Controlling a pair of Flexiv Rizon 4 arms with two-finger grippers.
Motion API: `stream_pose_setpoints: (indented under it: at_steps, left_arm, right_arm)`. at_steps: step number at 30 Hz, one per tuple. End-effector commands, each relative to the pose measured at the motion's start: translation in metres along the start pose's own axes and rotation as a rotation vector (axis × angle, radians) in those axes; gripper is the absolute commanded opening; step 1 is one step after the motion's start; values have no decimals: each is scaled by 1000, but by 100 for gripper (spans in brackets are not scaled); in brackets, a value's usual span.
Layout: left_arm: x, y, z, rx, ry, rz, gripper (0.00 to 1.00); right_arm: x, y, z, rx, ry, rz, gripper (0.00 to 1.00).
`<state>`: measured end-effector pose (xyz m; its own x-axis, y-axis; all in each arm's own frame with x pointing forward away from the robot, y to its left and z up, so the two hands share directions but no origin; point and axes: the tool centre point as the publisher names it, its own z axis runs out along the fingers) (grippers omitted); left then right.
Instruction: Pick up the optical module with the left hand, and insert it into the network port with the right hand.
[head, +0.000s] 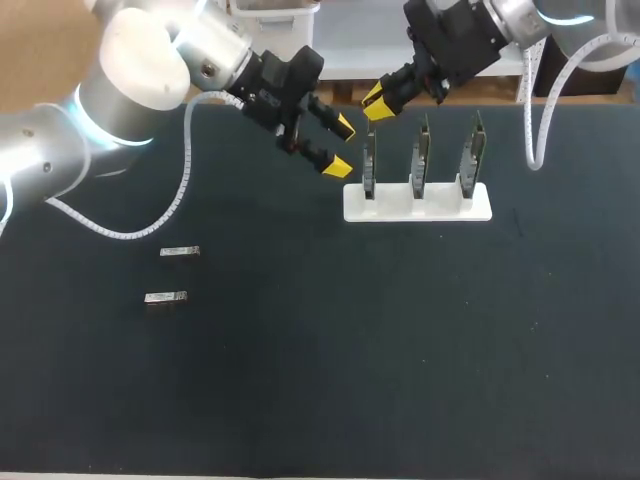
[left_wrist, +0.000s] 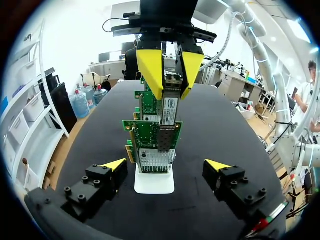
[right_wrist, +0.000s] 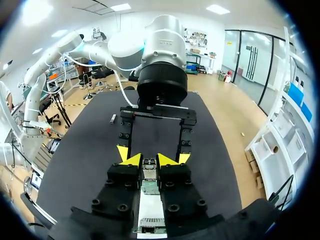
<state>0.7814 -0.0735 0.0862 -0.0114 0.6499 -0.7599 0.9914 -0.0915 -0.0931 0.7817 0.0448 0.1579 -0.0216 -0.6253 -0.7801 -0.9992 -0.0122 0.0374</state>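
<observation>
The right pincer (right_wrist: 150, 160) is clenched on the optical module (left_wrist: 170, 107) and points down, with the module's lower end at the network port (left_wrist: 164, 137) of the first card (left_wrist: 145, 132). The left pincer (left_wrist: 166, 165), released with fingers spread wide, hangs just beside that card, facing it.

Blocked ahead of left gripper (head: 341, 146) by nearest upright card (head: 369, 168) in white stand (head: 440, 206) and by right gripper (head: 377, 104), clamped on optical module (left_wrist: 169, 107) at that card's top. Narrow gaps between further cards (head: 421, 160) beyond. Free passage over dark mat (head: 320, 350) below and behind left gripper.
</observation>
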Motion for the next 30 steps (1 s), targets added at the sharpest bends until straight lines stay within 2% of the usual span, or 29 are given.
stream_pose_setpoints:
  at_steps: [1,3,4,5,6,11,18,19,20,30]
  left_arm:
    - [0,2,0,4,3,1,100]
    - [0,2,0,4,3,1,100]
    - [0,2,0,4,3,1,100]
    - [0,2,0,4,3,1,100]
    - [0,2,0,4,3,1,100]
    - [0,2,0,4,3,1,100]
    - [0,2,0,4,3,1,100]
    - [0,2,0,4,3,1,100]
    - [0,2,0,4,3,1,100]
    - [0,2,0,4,3,1,100]
  right_arm:
    - [0,0,2,2,4,2,0]
    - [0,0,2,3,5,7,0]
    - [0,0,2,3,5,9,31]
    - [0,0,2,2,6,11,92]
    - [0,1,1,-5,2,14,100]
    - [-2,3,-4,-14,-21,27,100]
    - [-14,3,-18,-47,-109,67,100]
    - [-14,3,-18,-46,-109,69,47]
    - [-14,3,-18,-42,-107,69,0]
    - [-8,3,-12,-31,-77,59,0]
